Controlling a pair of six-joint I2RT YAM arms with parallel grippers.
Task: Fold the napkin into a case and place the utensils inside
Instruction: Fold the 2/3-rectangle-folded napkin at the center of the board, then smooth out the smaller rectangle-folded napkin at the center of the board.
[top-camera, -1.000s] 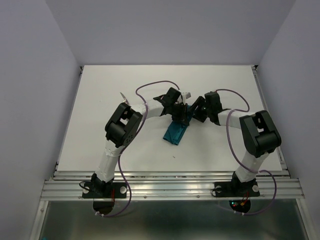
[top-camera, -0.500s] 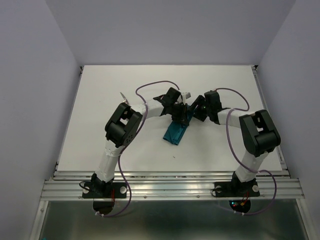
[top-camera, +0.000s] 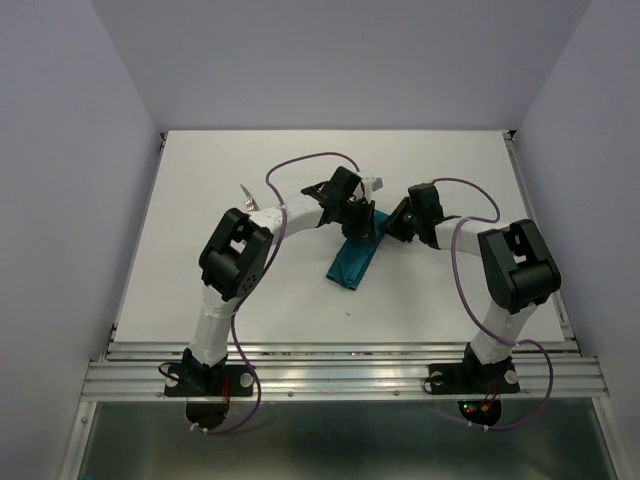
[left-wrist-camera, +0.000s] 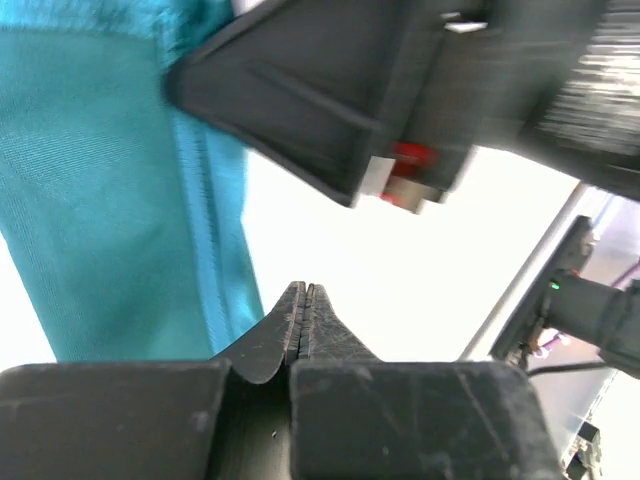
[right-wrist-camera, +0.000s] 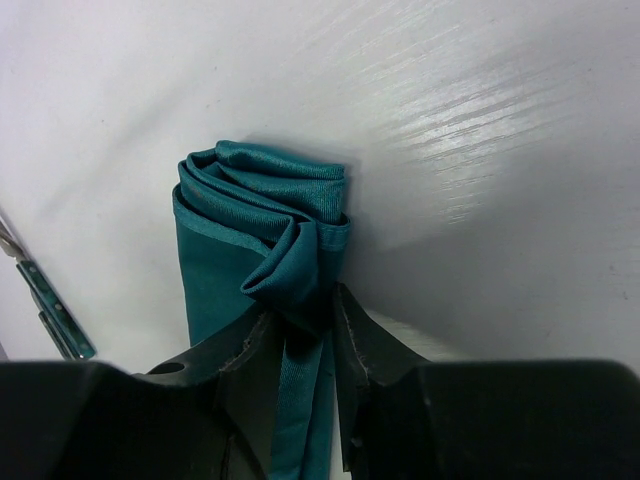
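The napkin (top-camera: 351, 260) lies mid-table as a narrow, long teal case, folded in several layers (right-wrist-camera: 262, 215). My right gripper (right-wrist-camera: 305, 300) is at its far end, shut on a bunched fold of the cloth; in the top view it sits at the case's upper right (top-camera: 387, 228). My left gripper (left-wrist-camera: 303, 291) is shut and empty, beside the cloth's edge (left-wrist-camera: 110, 200) and just above the case's far end (top-camera: 358, 215). Thin teal utensil handles (right-wrist-camera: 48, 302) show at the left edge of the right wrist view. A silver utensil head (top-camera: 247, 191) pokes out beside the left arm.
The two wrists are close together over the case's far end; the right gripper's black body (left-wrist-camera: 330, 90) fills the top of the left wrist view. Purple cables (top-camera: 300, 165) loop over both arms. White walls enclose the table on three sides.
The left arm has shifted a little farther back and left, its gripper drawing up off the case's far end. The right gripper has closed on the cloth fold.
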